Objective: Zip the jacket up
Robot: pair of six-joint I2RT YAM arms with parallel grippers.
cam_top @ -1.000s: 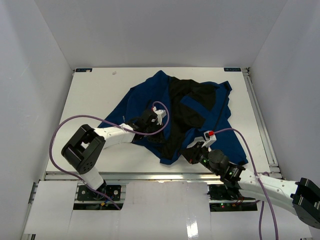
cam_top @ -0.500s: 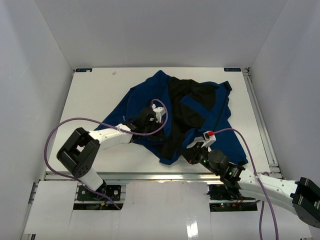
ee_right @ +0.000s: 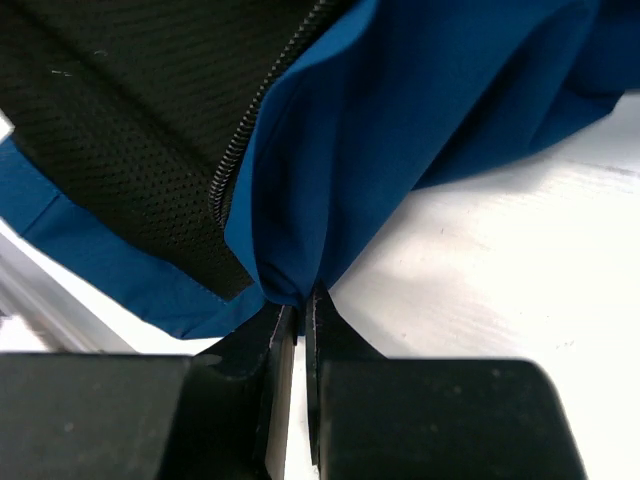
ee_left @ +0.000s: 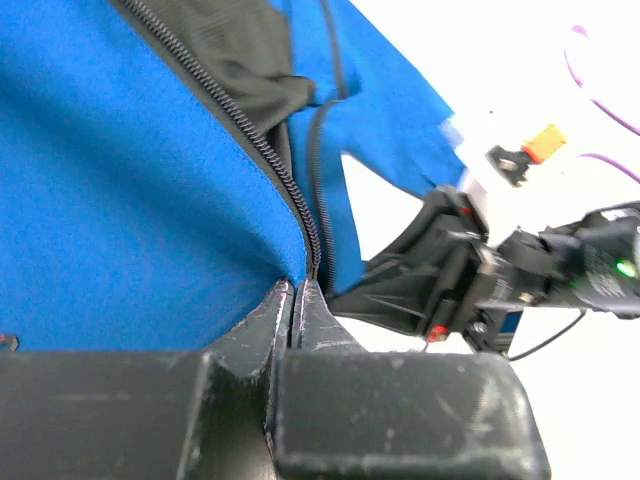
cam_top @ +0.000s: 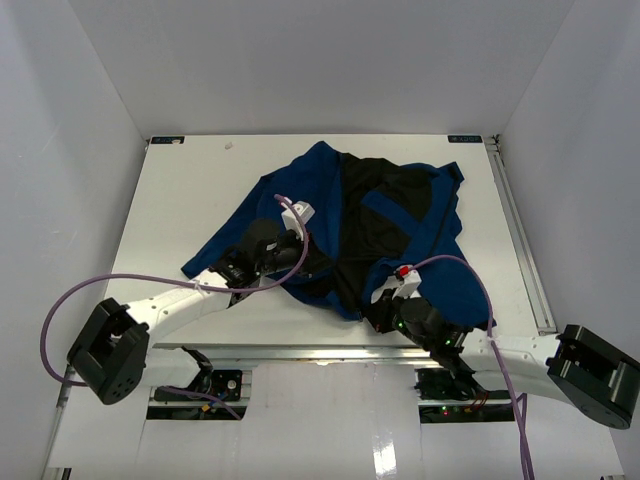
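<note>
Jacket (cam_top: 440, 230) lies crumpled mid-bench (cam_top: 190, 190), front open, black lining (cam_top: 385, 200) showing between the blue panels. Zipper teeth (ee_left: 262, 150) run bare along each front edge. No section is joined, and no slider can be made out.

Left gripper (ee_left: 297, 295) is pinched tight on one front edge, at the low end of its tooth row. Right gripper (ee_right: 297, 305) is pinched on a blue fold of the other edge at the hem, with the teeth just beside it. The two held corners sit near each other by the near bench edge, apart.

Judgement: both edges are gripped, but zipping has not begun. Left to do: align the ends, seat the pin in the slider, draw it up.
</note>
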